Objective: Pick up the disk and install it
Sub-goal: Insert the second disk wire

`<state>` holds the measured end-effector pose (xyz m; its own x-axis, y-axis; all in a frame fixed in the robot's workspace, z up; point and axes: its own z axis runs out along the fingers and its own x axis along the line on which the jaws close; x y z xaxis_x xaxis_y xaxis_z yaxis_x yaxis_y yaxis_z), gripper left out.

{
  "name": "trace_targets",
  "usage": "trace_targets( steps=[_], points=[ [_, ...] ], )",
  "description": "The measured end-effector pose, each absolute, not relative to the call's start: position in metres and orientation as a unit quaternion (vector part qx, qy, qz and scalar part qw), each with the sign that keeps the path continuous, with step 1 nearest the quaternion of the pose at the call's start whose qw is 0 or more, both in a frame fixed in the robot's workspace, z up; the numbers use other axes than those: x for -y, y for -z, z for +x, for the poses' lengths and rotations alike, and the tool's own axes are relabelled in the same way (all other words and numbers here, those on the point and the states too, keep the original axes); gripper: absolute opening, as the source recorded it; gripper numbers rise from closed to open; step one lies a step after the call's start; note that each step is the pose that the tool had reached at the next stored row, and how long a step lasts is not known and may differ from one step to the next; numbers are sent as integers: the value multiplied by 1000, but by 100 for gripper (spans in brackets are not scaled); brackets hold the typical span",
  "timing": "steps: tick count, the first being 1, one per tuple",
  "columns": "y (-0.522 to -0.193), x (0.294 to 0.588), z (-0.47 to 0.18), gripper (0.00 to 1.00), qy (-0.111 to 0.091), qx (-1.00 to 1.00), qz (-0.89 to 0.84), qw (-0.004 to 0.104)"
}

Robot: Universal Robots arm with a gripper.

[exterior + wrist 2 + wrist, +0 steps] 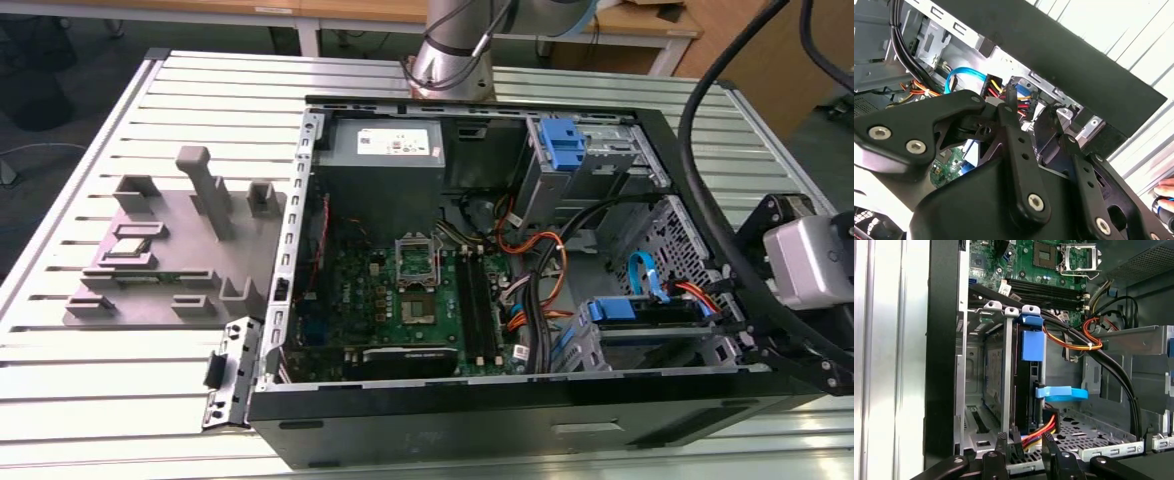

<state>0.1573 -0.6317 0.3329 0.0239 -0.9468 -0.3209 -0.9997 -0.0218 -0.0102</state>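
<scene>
Surface: a ribbed metal table, carrying an open black computer case lying on its side.

Disk: in the exterior view, a blue-framed unit seated in the metal drive cage at the case's corner toward the exterior view's right, near the case's front panel. In the first wrist view the disk stands edge-on inside the cage, dark body with a blue carrier tab at its end. A blue data cable and a red-yellow-black power lead meet its end.

Gripper: in the first wrist view, two black fingers stand apart, their tips just in front of the disk's cabled end, holding nothing. In the second wrist view the gripper linkage shows from behind, fingers spread, tips beside the same cables. Whether they touch the disk cannot be told.

Within the case, away from the disk: green motherboard with empty processor socket, orange and black wiring, grey power supply, an upright blue bracket on the upper cage.

Outside the case: grey fixture block on the table toward the exterior view's left; robot arm base behind the case; the gripper's grey housing beside the disk's corner.

A person's fingertip shows in the second wrist view.
</scene>
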Motion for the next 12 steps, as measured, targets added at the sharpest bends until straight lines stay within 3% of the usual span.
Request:
trace_targets(
  steps=[12],
  points=[
    [-331,631,153,39,-111,-690,-706,115]
  ],
)
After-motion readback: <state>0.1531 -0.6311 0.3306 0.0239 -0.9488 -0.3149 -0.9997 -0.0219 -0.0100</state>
